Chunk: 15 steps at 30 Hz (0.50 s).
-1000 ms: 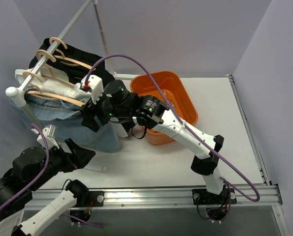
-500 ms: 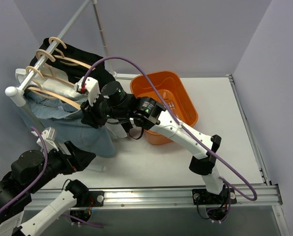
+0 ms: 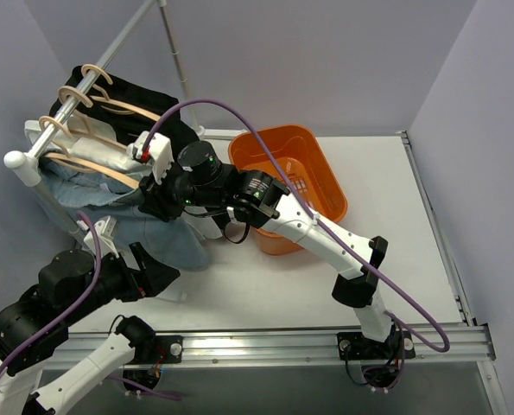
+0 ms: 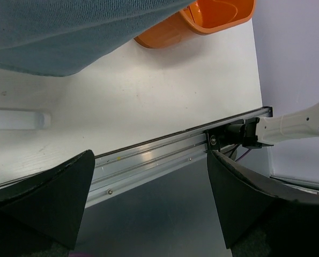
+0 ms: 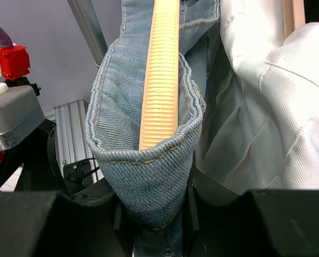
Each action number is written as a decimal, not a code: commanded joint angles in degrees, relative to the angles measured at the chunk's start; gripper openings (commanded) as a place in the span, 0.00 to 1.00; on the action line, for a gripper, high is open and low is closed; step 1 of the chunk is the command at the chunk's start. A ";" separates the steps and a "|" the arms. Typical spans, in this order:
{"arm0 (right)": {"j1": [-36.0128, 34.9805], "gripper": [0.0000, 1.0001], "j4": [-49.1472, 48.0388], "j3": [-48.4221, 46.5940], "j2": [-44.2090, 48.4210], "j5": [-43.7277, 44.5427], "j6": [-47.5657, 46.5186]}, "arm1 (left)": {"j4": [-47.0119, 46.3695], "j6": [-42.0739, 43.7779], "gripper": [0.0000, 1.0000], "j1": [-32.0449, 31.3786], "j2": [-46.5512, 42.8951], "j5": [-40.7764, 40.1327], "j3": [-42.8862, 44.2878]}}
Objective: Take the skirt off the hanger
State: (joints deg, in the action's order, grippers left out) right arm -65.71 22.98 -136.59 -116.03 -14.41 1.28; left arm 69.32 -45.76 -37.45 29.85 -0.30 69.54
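The skirt (image 5: 143, 182) is not yet off the hanger (image 5: 162, 75); right gripper (image 5: 151, 227) clamps its waistband (image 5: 103, 91) there, left gripper (image 4: 148, 201) gapes empty below.

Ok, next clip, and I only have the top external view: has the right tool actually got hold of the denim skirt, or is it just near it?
Observer: In the right wrist view, the right tool is pinching a fold of the denim skirt at the waistband.
Operator: Is the skirt off the hanger?
Observer: No, the ribbed hanger runs inside the waistband loop.
Operator: And the left tool?
Observer: The left wrist view shows the left tool open, holding nothing and clear of the denim.
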 commanded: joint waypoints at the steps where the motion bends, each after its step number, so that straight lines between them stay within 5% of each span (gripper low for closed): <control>1: -0.21 0.00 -6.81 -0.95 3.53 -0.88 -2.42 | -2.61 1.64 0.95 -0.25 0.39 2.05 1.83; 15: -1.61 0.00 -9.36 -7.18 1.69 3.08 -3.92 | -2.17 4.80 0.95 -0.25 1.61 3.98 1.83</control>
State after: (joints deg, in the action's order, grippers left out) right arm -66.81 19.94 -138.23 -116.05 -12.29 -1.32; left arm 69.25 -42.81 -37.45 30.15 2.28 69.56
